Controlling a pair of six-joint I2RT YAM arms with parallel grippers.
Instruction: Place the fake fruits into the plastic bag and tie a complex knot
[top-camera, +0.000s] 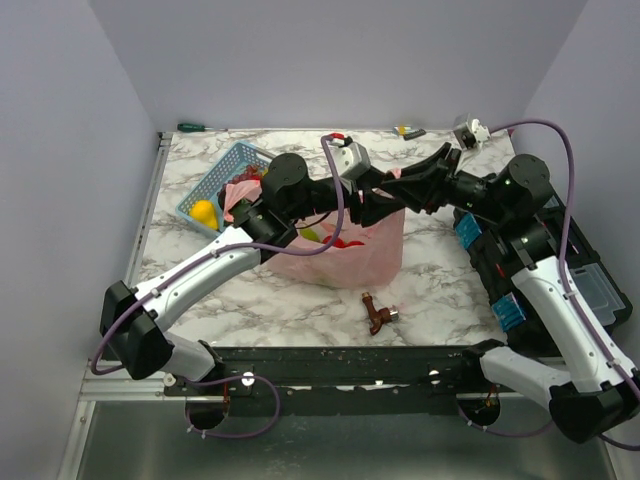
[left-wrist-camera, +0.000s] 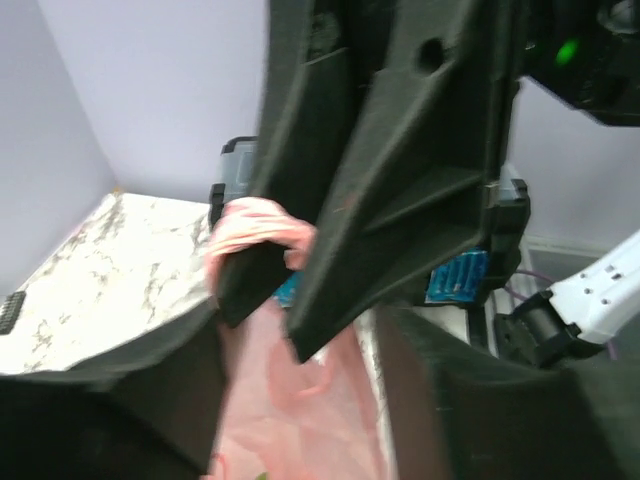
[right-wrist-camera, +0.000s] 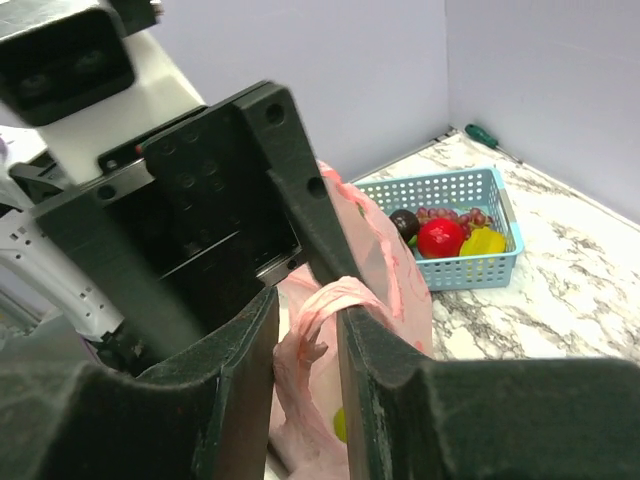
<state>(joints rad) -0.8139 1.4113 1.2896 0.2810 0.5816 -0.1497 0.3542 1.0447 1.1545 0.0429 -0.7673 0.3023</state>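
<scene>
**Two-arm bag-closing stage, shown from overhead and from both wrists.** My right end effector (right-wrist-camera: 305, 330) is partly open and opening, with a twisted pink handle (right-wrist-camera: 332, 292) of the plastic bag (top-camera: 350, 258) looped over one finger. The bag stands upright at the middle of the counter (top-camera: 300, 310), its mouth raised toward my two wrists. My left end effector (left-wrist-camera: 300, 335) crosses the right one closely above the bag. Its jaws stand apart with loose pink film between them, and they grip nothing that I can make out. Several fake fruits (right-wrist-camera: 441, 238) (a red, a yellow and a dark one) lie in the blue basket (right-wrist-camera: 480, 268) just beside the bag. Yellow and red shapes show through the bag's film in the overhead view. No knot is formed.

Hazards, as I judge them:
- **(a) Slipping:** the handle hangs loosely around one finger, so a sideways pull may draw it off the finger and let the mouth collapse.
- **(b) Tearing:** the film is thin, and tension from two opposed arms may stretch or tear it at the handle root.
- **(c) Collision:** my fingers are nearly interleaved, so a small misjudged move may bring them into collision or trap film between both.
- **(d) Spilling:** lifting the handle too far may tip the bag and spill its contents.
- **(e) Early closure:** tying now would shut out the fruits in the basket.
</scene>
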